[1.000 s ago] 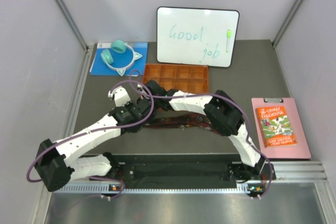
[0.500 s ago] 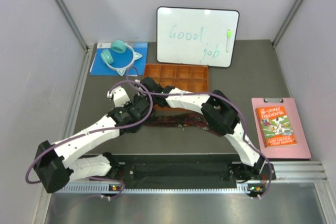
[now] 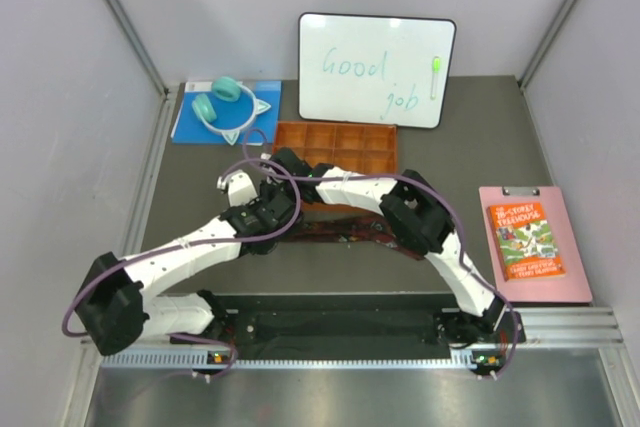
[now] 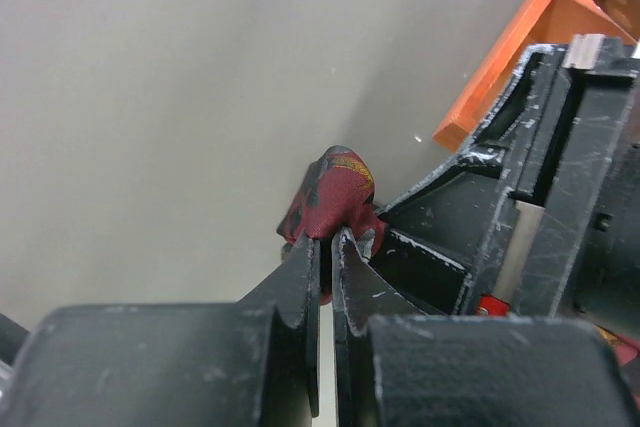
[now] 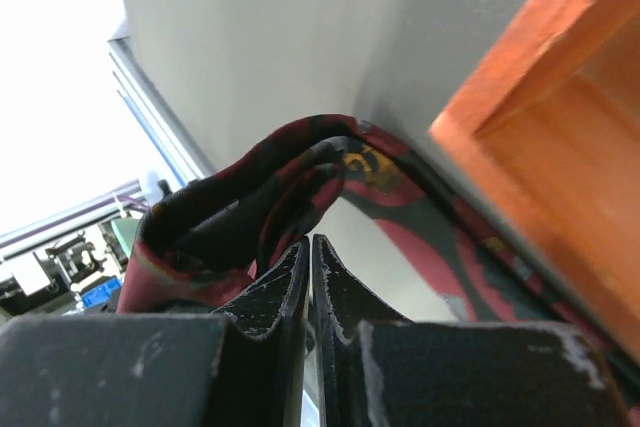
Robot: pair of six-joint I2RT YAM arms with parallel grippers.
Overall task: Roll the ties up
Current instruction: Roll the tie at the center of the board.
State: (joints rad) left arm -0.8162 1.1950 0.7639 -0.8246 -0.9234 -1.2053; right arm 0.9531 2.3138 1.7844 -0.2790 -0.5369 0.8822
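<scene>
Looks like the very first turn of the roll, best guess. Can see the tie (image 3: 335,237) stretched flat across the surface (image 3: 480,147), just in front of the tray (image 3: 336,126), mostly in view between both arms from above. Got its left end folded back into a small loop right beside the tray's near corner. Got the left end effector (image 4: 327,242) squeezed narrow on a bunched nub of that fabric, and the right end effector (image 5: 308,247) nearly closed too, nipping the edge of the fold from the other side.

Some thoughts on doing this bit well, just opinion:
- Hold both pinches tight, looking like fairly slippery fabric.
- Turn the loop over along the tie's length, not sideways, to stack the edges and avoid ending up with a cone.
- Stay low to the surface, so no lifting the long tail and dragging it crooked.
- Mind the tray wall, sitting very close to the fold; avoid bumping it and shoving the tray or snagging the coil.
- Regrip one side at a time, never letting go with both at once.

Can't tell the amount wound so far from these views, probably barely one turn.
</scene>
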